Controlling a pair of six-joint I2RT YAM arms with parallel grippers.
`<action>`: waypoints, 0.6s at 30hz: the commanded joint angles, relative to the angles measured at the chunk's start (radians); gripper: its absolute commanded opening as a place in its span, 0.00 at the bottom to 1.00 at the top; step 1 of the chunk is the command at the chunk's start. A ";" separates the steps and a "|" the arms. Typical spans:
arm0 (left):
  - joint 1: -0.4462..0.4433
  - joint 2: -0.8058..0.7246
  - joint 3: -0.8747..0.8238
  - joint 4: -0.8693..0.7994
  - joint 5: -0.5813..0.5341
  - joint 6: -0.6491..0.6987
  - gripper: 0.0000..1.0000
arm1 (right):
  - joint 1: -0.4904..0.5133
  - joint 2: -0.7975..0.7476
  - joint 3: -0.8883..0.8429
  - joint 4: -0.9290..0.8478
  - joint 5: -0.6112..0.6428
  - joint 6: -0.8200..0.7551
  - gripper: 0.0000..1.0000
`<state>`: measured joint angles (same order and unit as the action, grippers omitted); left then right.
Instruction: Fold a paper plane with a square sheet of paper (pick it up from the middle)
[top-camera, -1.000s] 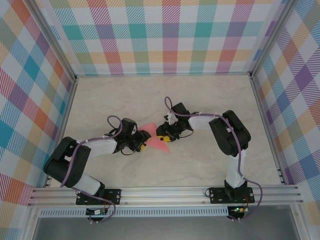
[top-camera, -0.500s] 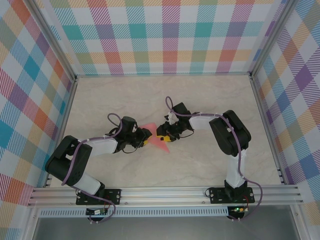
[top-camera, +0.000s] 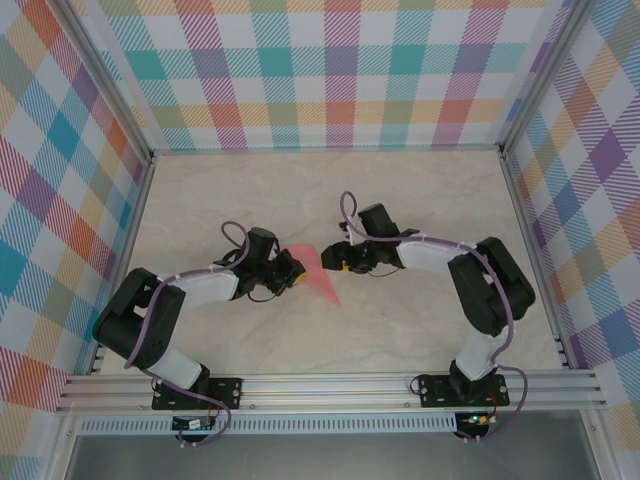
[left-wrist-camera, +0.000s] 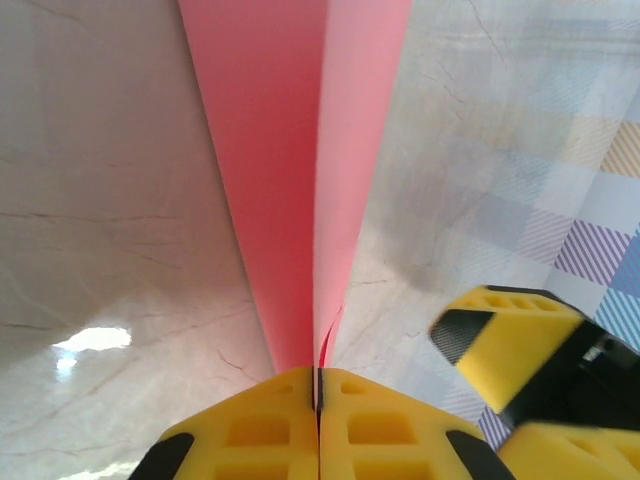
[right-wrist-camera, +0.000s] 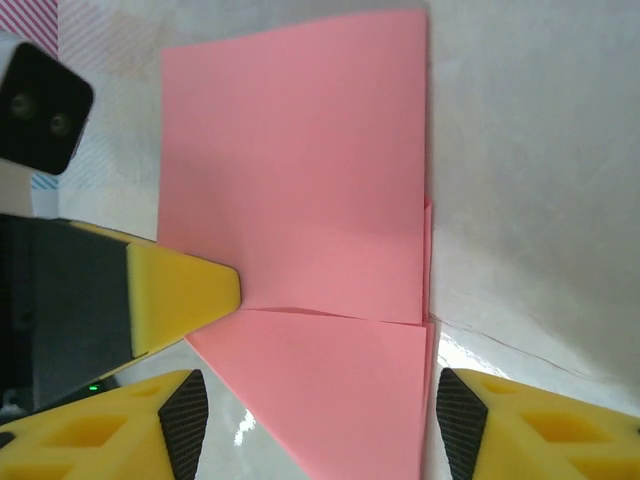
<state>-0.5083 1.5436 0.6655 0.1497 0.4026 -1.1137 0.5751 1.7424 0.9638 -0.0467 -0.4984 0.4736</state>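
The square sheet of paper (top-camera: 318, 274) is salmon pink and folded into a pointed shape, its tip aimed at the near right. It lies on the table between the two arms. My left gripper (top-camera: 294, 271) is shut on the sheet's left edge; in the left wrist view the yellow fingertips (left-wrist-camera: 290, 420) meet on the paper (left-wrist-camera: 300, 150) along its crease. My right gripper (top-camera: 334, 262) is at the sheet's right side and open. In the right wrist view its gripper (right-wrist-camera: 312, 430) straddles the flat paper (right-wrist-camera: 300, 200) without touching it.
The marble-look table (top-camera: 400, 330) is walled by checked panels on three sides, with metal rails along the near edge. The left arm's yellow finger (right-wrist-camera: 170, 295) shows in the right wrist view, close to the paper's left edge.
The right arm has swung out to the right and its gripper has drawn back to the sheet's right side. The left gripper has moved a little and closed on the paper.
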 joint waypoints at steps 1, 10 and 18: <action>-0.016 0.011 0.046 -0.085 -0.002 0.003 0.04 | 0.035 -0.087 -0.081 0.110 0.183 -0.202 0.65; -0.021 0.000 0.100 -0.174 -0.025 -0.018 0.03 | 0.195 -0.146 -0.207 0.298 0.369 -0.492 0.64; -0.022 0.010 0.128 -0.194 -0.021 -0.023 0.03 | 0.282 -0.128 -0.319 0.535 0.395 -0.676 0.64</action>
<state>-0.5159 1.5440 0.7624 -0.0093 0.3824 -1.1297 0.8398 1.6127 0.6449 0.3603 -0.1268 -0.0860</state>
